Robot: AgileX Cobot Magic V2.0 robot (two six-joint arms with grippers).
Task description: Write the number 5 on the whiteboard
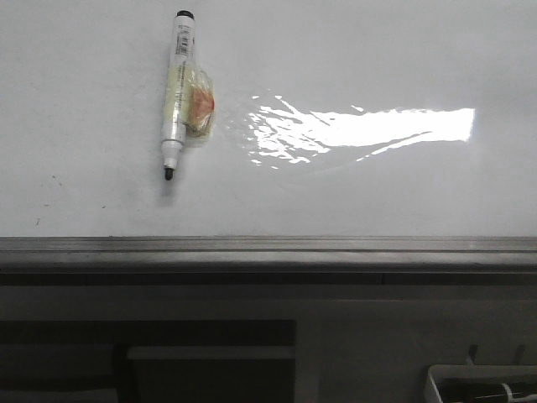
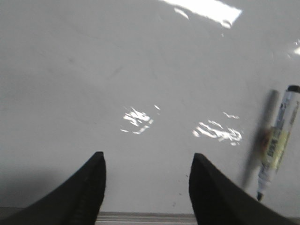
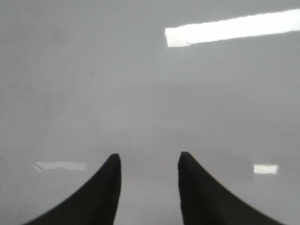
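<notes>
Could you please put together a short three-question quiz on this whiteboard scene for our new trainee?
1. True or false: a number 5 is already drawn on the whiteboard.
2. Multiple choice: the marker is A) gripped in the left hand, B) stuck to the board, C) gripped in the right hand.
3. Short answer: in the front view, which end of the marker points toward the grey edge rail?

Key
1. False: no marker strokes show, only glare and faint specks.
2. B: it is stuck uncapped to the board; both hands are open and hold nothing.
3. The dark writing tip; the black rear end points away.
</notes>
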